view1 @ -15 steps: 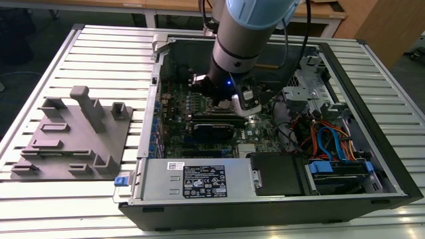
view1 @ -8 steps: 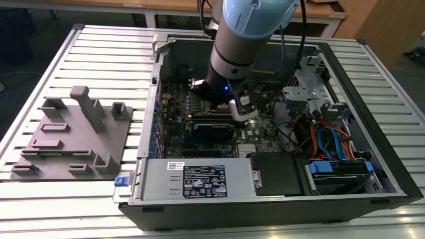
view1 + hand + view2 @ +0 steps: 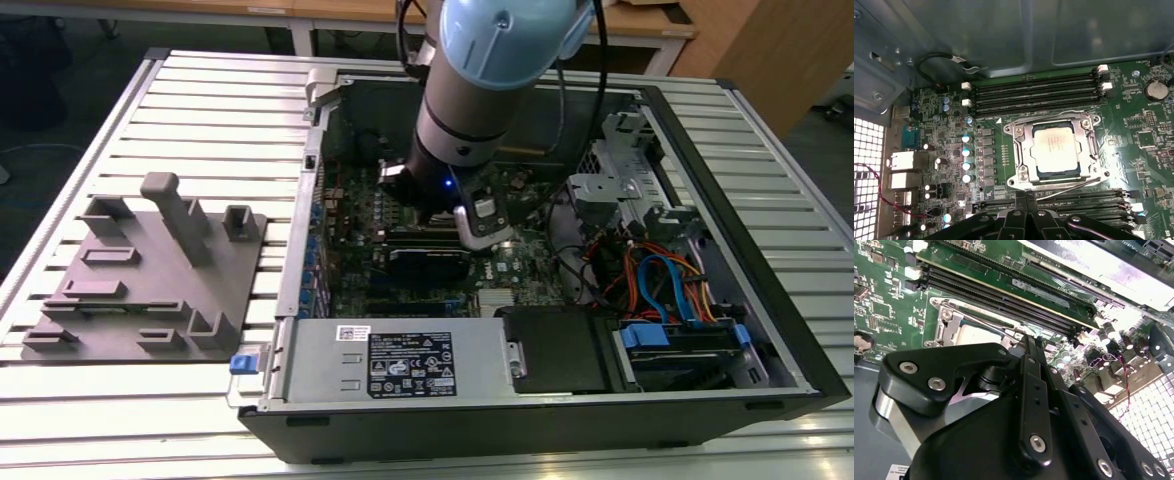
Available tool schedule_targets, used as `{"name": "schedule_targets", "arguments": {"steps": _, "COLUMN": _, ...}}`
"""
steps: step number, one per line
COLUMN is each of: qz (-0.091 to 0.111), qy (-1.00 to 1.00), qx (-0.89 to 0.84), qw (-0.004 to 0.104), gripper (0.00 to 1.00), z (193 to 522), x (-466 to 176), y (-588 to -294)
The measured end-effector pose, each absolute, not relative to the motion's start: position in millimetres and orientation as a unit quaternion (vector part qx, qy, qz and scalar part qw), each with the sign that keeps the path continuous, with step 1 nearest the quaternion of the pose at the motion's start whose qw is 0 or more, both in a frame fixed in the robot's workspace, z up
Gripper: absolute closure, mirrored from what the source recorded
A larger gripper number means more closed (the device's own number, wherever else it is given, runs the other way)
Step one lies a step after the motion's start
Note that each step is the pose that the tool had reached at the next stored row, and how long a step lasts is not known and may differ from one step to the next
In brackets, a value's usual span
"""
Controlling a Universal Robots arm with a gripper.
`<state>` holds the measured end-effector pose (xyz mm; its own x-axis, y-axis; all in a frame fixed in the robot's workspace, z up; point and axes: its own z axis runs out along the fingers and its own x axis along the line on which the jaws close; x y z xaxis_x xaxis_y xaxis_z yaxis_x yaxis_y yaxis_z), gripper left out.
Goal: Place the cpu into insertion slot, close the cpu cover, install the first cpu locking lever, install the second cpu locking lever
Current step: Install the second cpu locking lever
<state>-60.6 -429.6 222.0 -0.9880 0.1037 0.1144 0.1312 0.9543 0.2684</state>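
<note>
My black gripper hangs low inside the open black desktop computer case, just above the green motherboard; in both wrist views its linkages converge to a narrow tip at the edge of the socket, and the fingers are closed, but I cannot tell whether they hold anything; the small flat square cpu with the dull silver-grey top lies seated in the black square insertion slot; the thin silvery metal cpu cover frame lies flat around it; a thin wire locking lever runs along the socket edge nearest my tip; the case rests on a white slatted metal table, beside a grey moulded fixture block; wooden furniture stands beyond the table.
</note>
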Motion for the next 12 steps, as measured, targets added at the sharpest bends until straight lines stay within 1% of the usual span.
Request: {"name": "schedule_targets", "arguments": {"steps": 12, "qz": -0.148, "qy": -0.986, "qx": -0.06, "qw": 0.051, "gripper": 0.9, "z": 213.1, "x": -63.9, "y": -431.8}}
